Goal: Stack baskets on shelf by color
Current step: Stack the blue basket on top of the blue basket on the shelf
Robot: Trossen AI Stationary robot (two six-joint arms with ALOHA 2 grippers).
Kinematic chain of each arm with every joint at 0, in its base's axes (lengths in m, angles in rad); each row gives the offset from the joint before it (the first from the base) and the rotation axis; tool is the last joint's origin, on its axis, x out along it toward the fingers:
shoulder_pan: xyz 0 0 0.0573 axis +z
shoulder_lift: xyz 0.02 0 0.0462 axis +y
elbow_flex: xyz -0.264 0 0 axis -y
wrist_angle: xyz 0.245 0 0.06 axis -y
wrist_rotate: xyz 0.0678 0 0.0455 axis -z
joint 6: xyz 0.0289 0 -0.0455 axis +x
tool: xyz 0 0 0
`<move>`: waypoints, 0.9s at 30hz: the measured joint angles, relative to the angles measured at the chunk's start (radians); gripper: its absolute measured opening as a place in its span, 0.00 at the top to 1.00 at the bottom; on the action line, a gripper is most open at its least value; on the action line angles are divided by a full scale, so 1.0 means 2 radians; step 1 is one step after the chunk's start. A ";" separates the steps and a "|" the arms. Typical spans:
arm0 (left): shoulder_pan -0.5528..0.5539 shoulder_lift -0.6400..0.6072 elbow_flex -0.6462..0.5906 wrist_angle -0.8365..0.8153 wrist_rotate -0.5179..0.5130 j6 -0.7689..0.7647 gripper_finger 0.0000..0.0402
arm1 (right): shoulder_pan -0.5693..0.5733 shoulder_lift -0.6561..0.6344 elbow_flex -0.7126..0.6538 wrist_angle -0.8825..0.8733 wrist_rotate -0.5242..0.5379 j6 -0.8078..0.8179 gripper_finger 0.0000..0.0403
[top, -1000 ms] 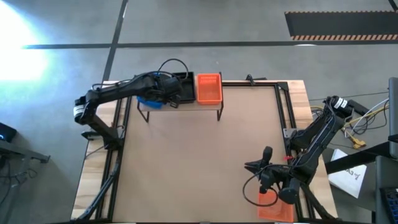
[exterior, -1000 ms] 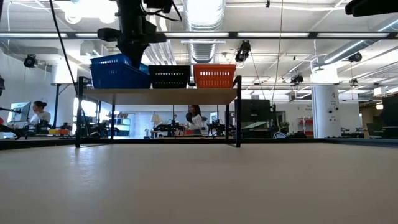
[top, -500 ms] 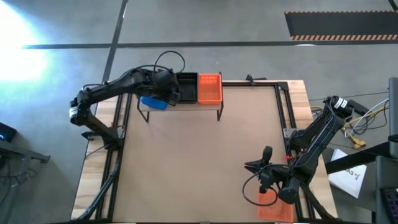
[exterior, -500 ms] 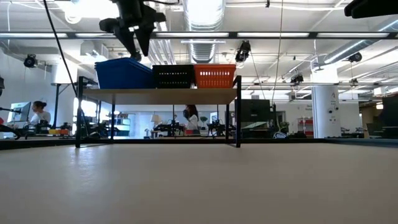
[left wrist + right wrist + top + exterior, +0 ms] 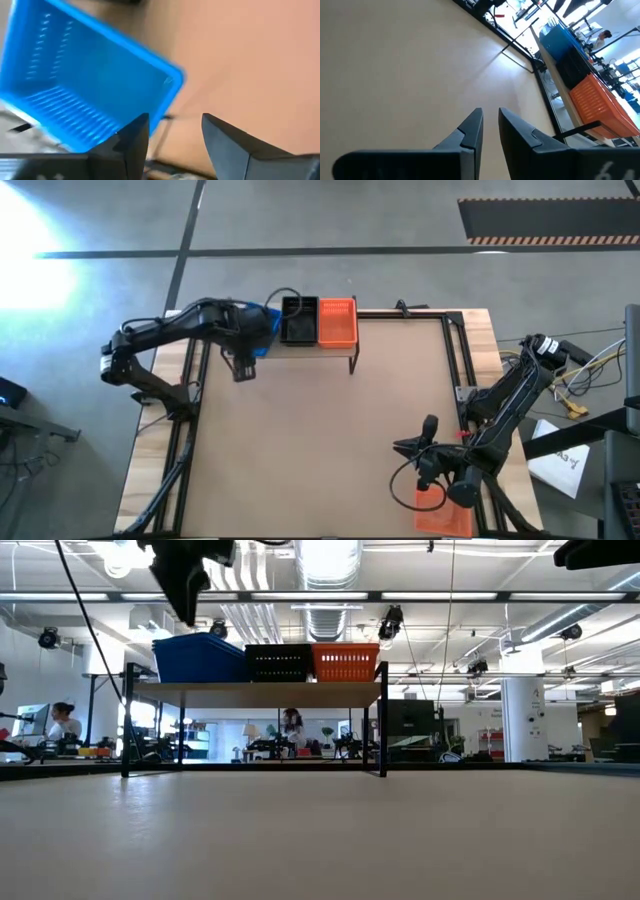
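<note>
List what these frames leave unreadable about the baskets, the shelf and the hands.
- Blue basket, high view: mostly hidden under the left arm; how many are stacked cannot be told.
- Black basket and orange basket, low view: stack counts too small to tell.
- Left hand, low view: cut off by the top edge.
- Shelf: its top is hidden by baskets.
- Right hand: nearly shut; unclear.

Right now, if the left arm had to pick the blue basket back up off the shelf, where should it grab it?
Probably the blue basket by its open top rim, coming straight down from above. It stands upright on the shelf turned at an angle, with a gap between it and the black basket that widens toward the front. The left gripper hangs open nearby.
</note>
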 joint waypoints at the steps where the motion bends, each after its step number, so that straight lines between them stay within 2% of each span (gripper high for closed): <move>1: -0.002 0.002 -0.004 -0.002 -0.019 0.005 0.59 | 0.000 0.000 0.000 0.000 0.000 0.000 0.87; 4: -0.008 0.004 -0.023 -0.005 -0.086 0.010 0.63 | 0.000 0.000 0.000 0.000 0.000 0.000 0.87; 6: -0.008 0.004 -0.035 -0.002 -0.095 0.014 0.66 | 0.000 0.000 0.000 0.000 0.000 0.000 0.87; 16: -0.009 0.004 -0.085 0.031 -0.087 0.022 0.82 | 0.000 0.000 0.000 0.000 0.000 0.000 0.87; 23: -0.009 0.004 -0.078 0.048 -0.061 0.008 0.95 | 0.000 0.000 0.000 0.000 0.000 -0.002 0.87; 27: -0.009 0.004 -0.078 0.051 -0.053 0.011 0.97 | 0.000 0.000 0.000 0.000 0.000 -0.003 0.87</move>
